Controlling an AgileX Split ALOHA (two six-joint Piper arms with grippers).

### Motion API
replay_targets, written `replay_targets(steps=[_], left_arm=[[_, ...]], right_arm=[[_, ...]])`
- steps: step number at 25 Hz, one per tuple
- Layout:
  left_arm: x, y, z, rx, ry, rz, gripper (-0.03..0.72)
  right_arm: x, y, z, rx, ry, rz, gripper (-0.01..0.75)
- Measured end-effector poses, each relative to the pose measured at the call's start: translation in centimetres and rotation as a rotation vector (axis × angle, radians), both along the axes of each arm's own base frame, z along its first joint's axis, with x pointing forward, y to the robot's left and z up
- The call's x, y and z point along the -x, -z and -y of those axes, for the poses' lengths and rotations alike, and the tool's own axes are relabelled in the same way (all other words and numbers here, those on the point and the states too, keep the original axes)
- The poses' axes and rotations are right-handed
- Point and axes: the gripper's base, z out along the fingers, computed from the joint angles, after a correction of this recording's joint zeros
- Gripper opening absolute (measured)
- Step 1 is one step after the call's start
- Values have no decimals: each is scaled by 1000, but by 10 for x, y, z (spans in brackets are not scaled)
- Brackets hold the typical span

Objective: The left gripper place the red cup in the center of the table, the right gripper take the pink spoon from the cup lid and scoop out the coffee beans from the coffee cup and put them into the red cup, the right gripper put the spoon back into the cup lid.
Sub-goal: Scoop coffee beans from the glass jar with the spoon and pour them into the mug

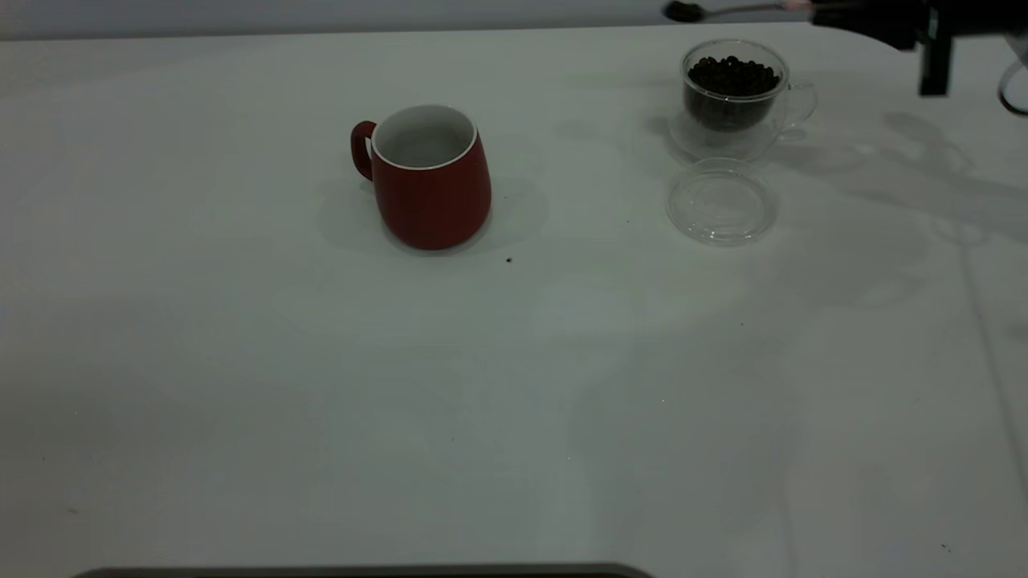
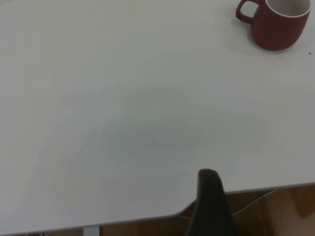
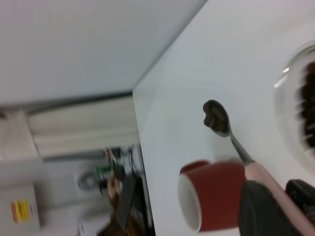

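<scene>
The red cup (image 1: pixel 430 181) stands upright near the table's middle, white inside, handle to the left; it also shows in the left wrist view (image 2: pixel 278 22) and the right wrist view (image 3: pixel 211 201). The glass coffee cup (image 1: pixel 732 96) holds dark beans at the back right. The clear cup lid (image 1: pixel 721 201) lies empty in front of it. My right gripper (image 1: pixel 827 12) is shut on the pink spoon (image 3: pixel 268 189), held high above the coffee cup; its bowl (image 1: pixel 684 10) carries beans (image 3: pixel 215 118). One left finger (image 2: pixel 210 206) shows at the table's edge, far from the red cup.
A single stray bean (image 1: pixel 509 259) lies on the white table just right of the red cup's base. A dark object's edge (image 1: pixel 361 571) shows at the table's near side.
</scene>
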Motion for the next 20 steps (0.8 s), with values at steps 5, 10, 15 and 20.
replay_targets(steps=[5, 10, 15, 20], left_arm=[[0, 0, 0, 0, 0, 0, 587], [0, 0, 0, 0, 0, 0, 587], [0, 0, 0, 0, 0, 0, 587], [0, 0, 0, 1, -1, 0, 587]], right_arm=[[-2, -34, -57, 9, -132, 76, 100], [6, -40, -112, -4, -248, 91, 100], [16, -38, -152, 17, -342, 112, 100], [18, -22, -168, 105, -354, 143, 100]])
